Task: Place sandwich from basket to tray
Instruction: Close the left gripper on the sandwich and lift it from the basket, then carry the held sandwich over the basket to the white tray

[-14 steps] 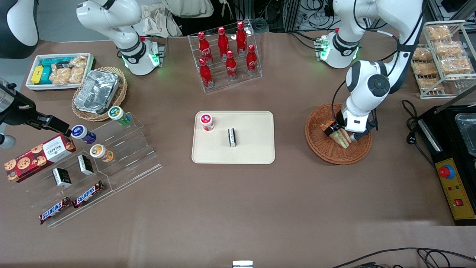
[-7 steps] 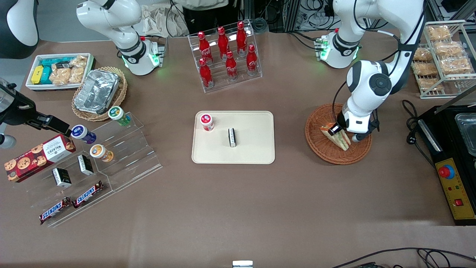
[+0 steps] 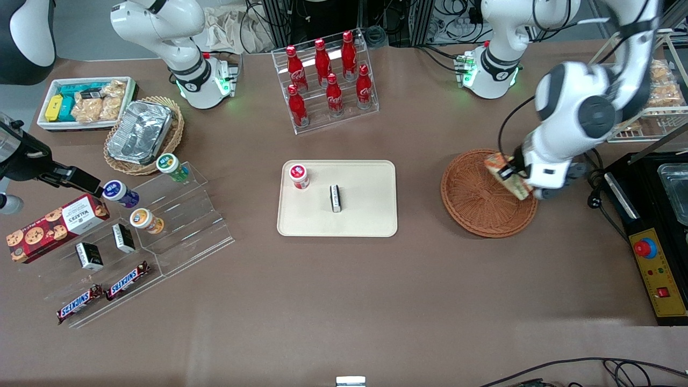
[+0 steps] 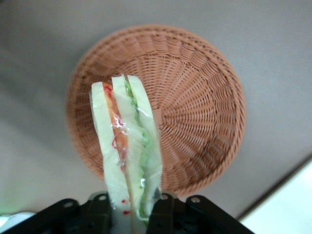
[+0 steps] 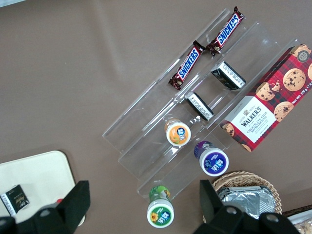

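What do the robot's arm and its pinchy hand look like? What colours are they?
The working arm is glossy white with rounded segments and dark grey round caps at its joints. A black cable loops along it. Its base has a black band and glows green. The gripper, above the basket's rim, has black fingers.

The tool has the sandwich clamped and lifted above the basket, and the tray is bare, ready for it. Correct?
Not quite: the tray is not bare. In the front view it holds a red-lidded cup and a small black box. The tool does hold the sandwich above the basket.
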Controlling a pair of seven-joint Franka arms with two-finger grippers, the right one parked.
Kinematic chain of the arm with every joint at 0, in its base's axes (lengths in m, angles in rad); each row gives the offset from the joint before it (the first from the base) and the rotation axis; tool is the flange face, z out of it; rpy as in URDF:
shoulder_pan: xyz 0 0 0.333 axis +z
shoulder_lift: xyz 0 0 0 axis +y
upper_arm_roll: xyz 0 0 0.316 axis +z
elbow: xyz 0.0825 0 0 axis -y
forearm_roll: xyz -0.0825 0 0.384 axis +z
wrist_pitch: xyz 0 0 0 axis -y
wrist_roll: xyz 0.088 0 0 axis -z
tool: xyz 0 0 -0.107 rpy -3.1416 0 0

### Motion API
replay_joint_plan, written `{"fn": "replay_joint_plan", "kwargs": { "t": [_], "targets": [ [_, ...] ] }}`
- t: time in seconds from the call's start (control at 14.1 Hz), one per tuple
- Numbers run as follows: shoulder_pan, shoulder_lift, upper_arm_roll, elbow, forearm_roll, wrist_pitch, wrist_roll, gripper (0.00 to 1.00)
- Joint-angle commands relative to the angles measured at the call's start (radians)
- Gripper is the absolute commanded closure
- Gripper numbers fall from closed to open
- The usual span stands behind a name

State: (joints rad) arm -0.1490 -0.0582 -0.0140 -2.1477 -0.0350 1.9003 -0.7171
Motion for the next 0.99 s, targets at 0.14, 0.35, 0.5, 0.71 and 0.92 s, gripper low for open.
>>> {"fn": "replay_joint_plan", "kwargs": {
  "t": [0.14,0.35,0.5,0.71,0.92],
  "targets": [
    [0.014,0.023,0.048,0.233,-0.003,-0.253,0.178,1.0],
    [0.015,0.029,0.048,0.227,-0.006,-0.25,0.179,1.0],
    [0.015,0.029,0.048,0.226,-0.006,-0.25,0.179,1.0],
    [0.009,0.052,0.046,0.216,-0.005,-0.239,0.179,1.0],
    [0.014,0.046,0.046,0.221,-0.006,-0.239,0.179,1.0]
  ]
}}
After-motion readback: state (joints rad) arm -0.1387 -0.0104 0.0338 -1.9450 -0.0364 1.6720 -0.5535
